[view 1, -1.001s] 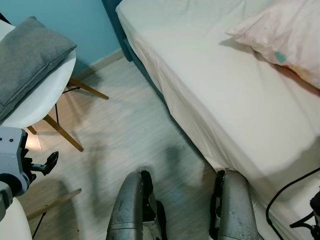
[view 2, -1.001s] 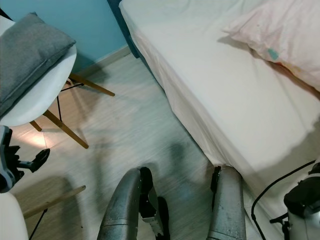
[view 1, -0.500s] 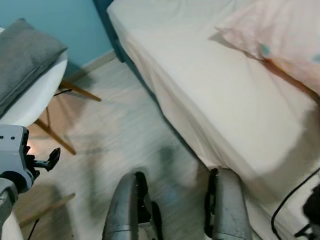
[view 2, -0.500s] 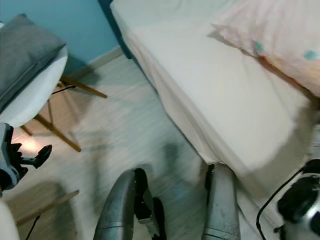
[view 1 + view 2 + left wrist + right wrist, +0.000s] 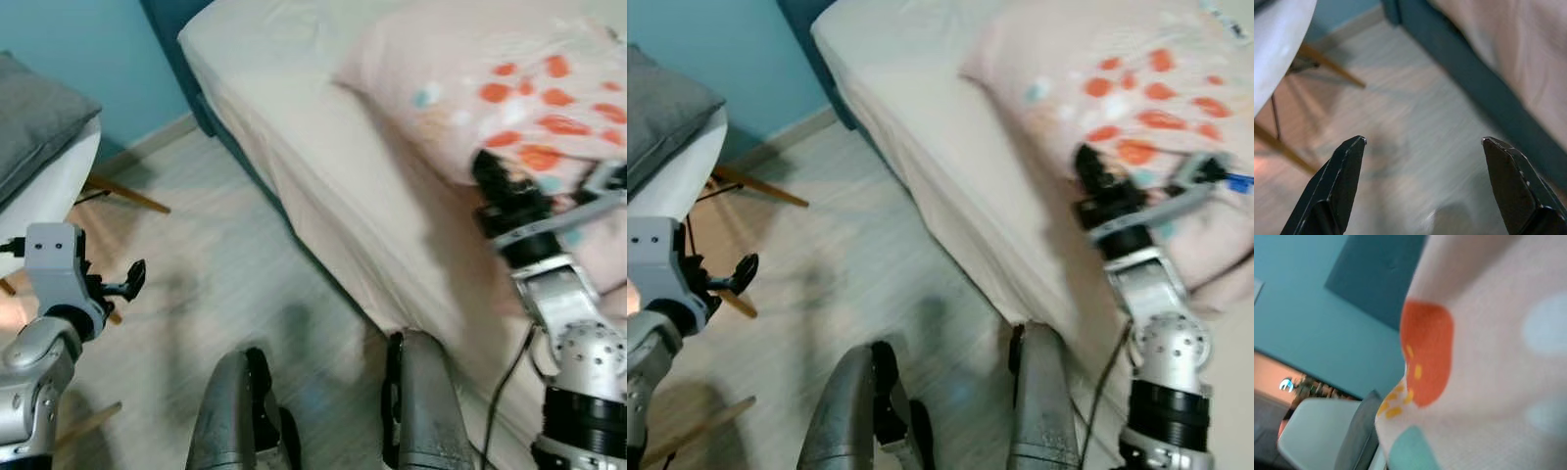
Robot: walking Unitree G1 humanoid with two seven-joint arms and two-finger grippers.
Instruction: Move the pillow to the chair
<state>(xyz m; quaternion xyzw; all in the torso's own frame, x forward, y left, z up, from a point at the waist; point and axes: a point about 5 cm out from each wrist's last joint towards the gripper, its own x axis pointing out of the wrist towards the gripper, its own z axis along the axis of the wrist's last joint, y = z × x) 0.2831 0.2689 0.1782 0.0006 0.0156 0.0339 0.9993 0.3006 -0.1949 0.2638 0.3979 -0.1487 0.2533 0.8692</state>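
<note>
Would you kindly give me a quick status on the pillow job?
Right gripper against the pillow raised off the bed, grip unclear. Left gripper open over the floor. Chair at left already holds a grey cushion.

Head stereo downward; wrist cameras close-up.

1. You have the pink pillow (image 5: 1136,88), spotted orange and teal, raised off the bed (image 5: 921,108).
2. Your right gripper (image 5: 1117,191) is up against the pillow's near edge; its fingers are too blurred to judge.
3. Your left gripper (image 5: 720,279) hangs over the floor (image 5: 843,264), just beside the white chair (image 5: 681,181).
4. A grey cushion (image 5: 656,113) lies on that chair.
</note>
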